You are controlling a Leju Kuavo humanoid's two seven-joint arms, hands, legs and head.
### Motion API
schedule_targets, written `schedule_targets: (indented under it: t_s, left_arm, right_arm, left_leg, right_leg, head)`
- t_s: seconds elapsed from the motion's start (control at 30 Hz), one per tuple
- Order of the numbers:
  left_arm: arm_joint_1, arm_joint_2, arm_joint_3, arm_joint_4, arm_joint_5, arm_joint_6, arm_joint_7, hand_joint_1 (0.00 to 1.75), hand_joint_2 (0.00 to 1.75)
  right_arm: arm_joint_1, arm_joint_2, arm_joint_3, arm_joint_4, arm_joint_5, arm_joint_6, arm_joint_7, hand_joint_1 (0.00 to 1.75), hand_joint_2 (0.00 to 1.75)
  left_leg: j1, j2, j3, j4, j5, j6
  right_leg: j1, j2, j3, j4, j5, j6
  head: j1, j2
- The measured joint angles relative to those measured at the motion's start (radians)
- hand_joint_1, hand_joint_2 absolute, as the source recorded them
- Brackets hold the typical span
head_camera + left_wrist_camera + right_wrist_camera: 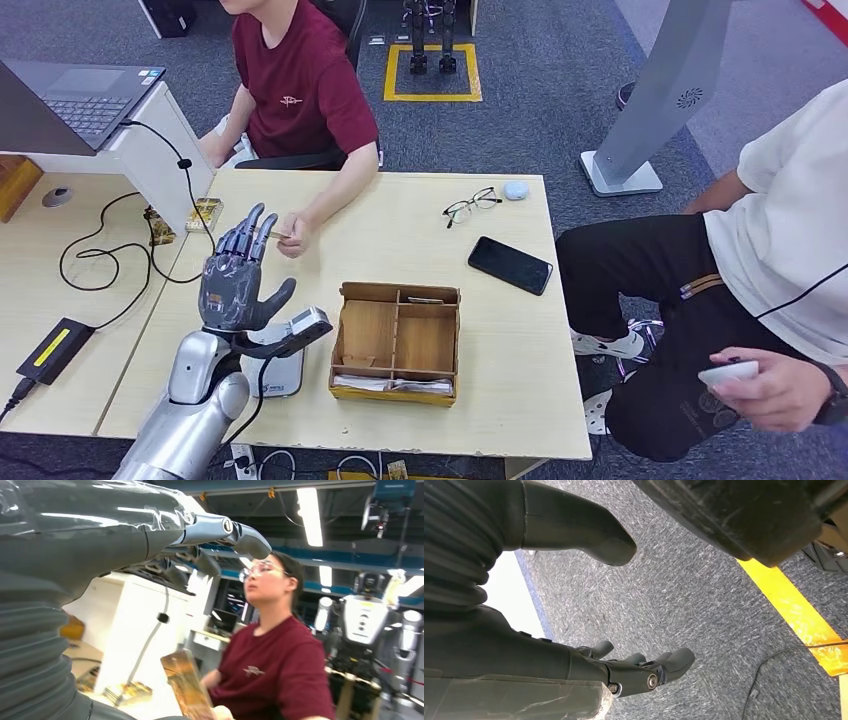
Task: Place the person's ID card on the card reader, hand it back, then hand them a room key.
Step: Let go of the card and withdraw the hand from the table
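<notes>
Left robot hand [238, 285] open, ID card [279, 235] just beyond fingertips.

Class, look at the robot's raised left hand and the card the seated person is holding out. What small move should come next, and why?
Probably ease the left hand forward and close its fingers on the card. The hand is raised with fingers spread and holds nothing, and the person's hand offers the card just beyond its fingertips. The card reader sits below the wrist, with no card on it.

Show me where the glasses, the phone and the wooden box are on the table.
Glasses [471, 206], head view, on the bridge between the lenses.
Phone [510, 265], head view, middle of its dark screen.
Wooden box [393, 385], head view, on its front wall.
</notes>
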Motion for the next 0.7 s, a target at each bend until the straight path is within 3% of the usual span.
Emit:
schedule_targets:
  t_s: [0.17,0.33,0.5,0.7]
  left_arm:
    - [0.014,-0.002,0.157,-0.003,-0.116,0.000,-0.006,0.00,1.75]
    - [0.024,0.004,0.397,-0.026,-0.179,0.001,-0.039,0.00,1.75]
    - [0.035,0.033,0.597,-0.044,-0.150,0.002,-0.130,0.00,1.75]
    - [0.104,0.067,0.740,-0.084,-0.035,0.003,-0.230,0.00,1.75]
  right_arm:
    - [0.007,0.000,-0.009,0.000,-0.001,-0.007,-0.005,0.00,1.75]
    - [0.017,0.000,-0.018,0.000,-0.002,-0.008,-0.005,0.00,1.75]
    - [0.020,0.000,-0.024,0.000,-0.012,-0.011,-0.008,0.00,1.75]
    - [0.032,0.000,-0.037,0.002,-0.026,-0.015,-0.011,0.00,1.75]
  left_leg:
    - [0.000,0.000,0.000,0.000,0.000,0.000]
    - [0.000,0.001,0.000,0.000,0.000,0.000]
    - [0.000,0.001,0.000,0.000,0.000,-0.001]
    - [0.000,0.001,-0.001,0.000,0.000,-0.001]
  right_leg:
    - [0.000,0.000,0.000,0.000,0.000,0.000]
    - [0.000,0.001,0.000,0.000,0.000,0.000]
    - [0.000,0.001,0.000,0.001,0.000,0.000]
    - [0.000,0.001,-0.001,0.001,-0.001,0.000]
  head:
    - [0.000,0.000]
    - [0.000,0.000]
    - [0.000,0.000]
    - [0.000,0.000]
